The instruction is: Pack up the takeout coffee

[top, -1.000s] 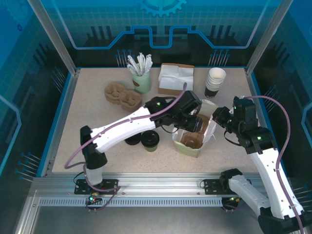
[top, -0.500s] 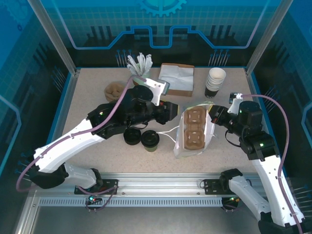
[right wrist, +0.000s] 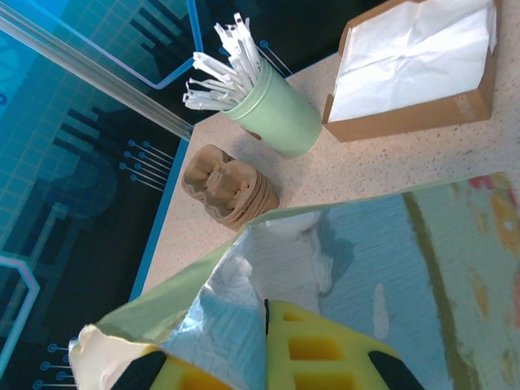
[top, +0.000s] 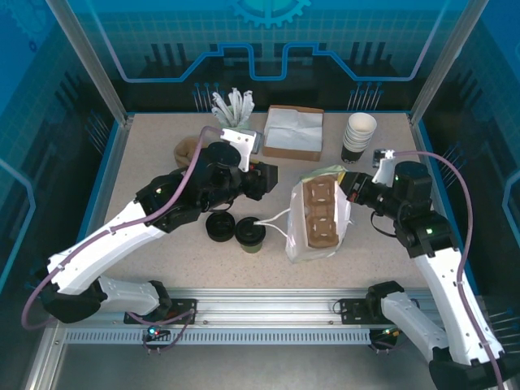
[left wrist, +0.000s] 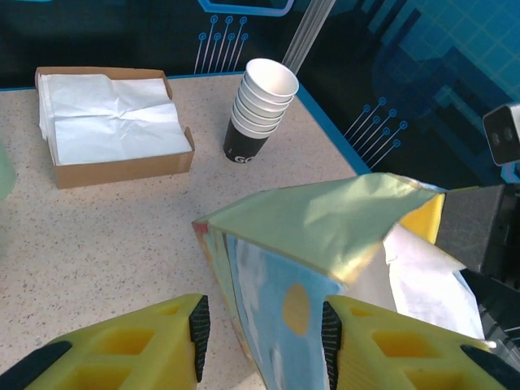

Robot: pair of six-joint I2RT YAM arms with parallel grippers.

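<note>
Where the left arm crosses the table (top: 146,146), it hides most of the stack of pulp carriers (top: 187,151) at the far left. You see little of the takeout coffee (top: 250,233) beyond its black lid. It stands near the middle of the table, left of the paper bag (top: 304,247) and just beside the low stack of black lids (top: 219,227) on its left.

The right claw (top: 348,185) is clamped tight on the bag's far-right rim. In the right wrist view its yellow fingers are cut off by the bottom edge, and one lies under a fold of bag paper.

The left claw (top: 268,176) has its jaws partly apart and sits left of the bag, clear of it. In the left wrist view the bag's corner shows beyond the gap between the pads.

A cardboard carrier (top: 318,213) fills the bag's mouth, so you cannot see how deep it sits.

A second ago the left claw was over the bag's mouth; it has since drawn back to the left. The bag lay lower and nearer then. Now it is raised and leans left, and the right claw has moved left and farther away with the rim. The coffee and the lids have not moved.
</note>
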